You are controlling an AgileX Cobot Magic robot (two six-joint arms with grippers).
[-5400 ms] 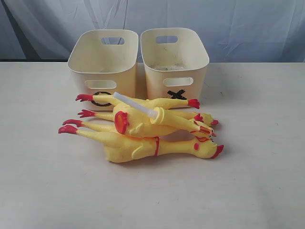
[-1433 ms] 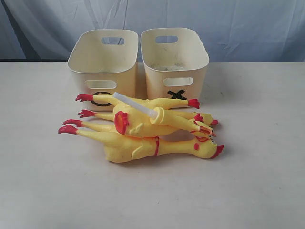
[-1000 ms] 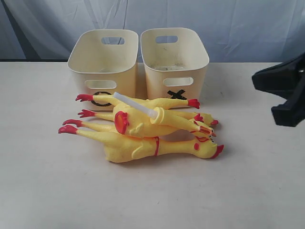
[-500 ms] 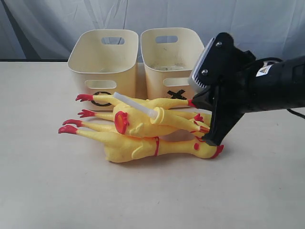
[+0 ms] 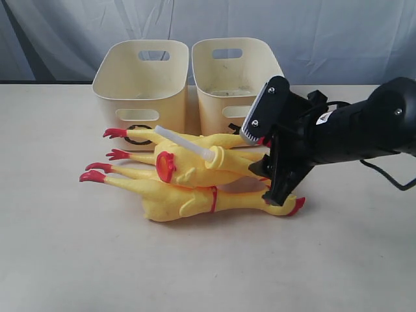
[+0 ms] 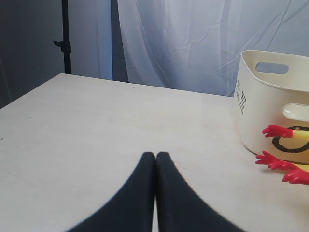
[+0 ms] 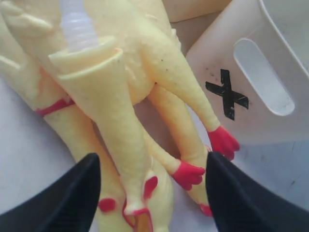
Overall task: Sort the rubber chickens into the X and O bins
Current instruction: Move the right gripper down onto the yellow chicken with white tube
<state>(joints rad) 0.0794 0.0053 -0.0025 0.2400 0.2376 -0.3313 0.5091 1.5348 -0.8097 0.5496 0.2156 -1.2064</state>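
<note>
Three yellow rubber chickens lie piled in front of the bins: a front one (image 5: 188,198), a top one (image 5: 195,162) with a white tube (image 5: 181,143), and a back one (image 5: 218,140). Behind them stand the O bin (image 5: 140,84) on the left and the X bin (image 5: 234,78) on the right. My right gripper (image 5: 261,168) is open, its fingers straddling the chickens' head ends. Its wrist view shows necks, red feet and a beak between the open gripper (image 7: 152,164), and the X bin (image 7: 260,63) beyond. My left gripper (image 6: 155,154) is shut, empty, and apart from the O bin (image 6: 270,106).
The pale tabletop (image 5: 78,260) extends around the pile. A grey curtain (image 5: 338,39) hangs behind the bins. A dark stand (image 6: 65,38) rises past the table's far edge in the left wrist view. Red chicken feet (image 6: 276,130) lie against the O bin.
My right arm came in from the right and moved left and down, so its open fingers now straddle the chickens' heads. The chickens and bins have not moved.
</note>
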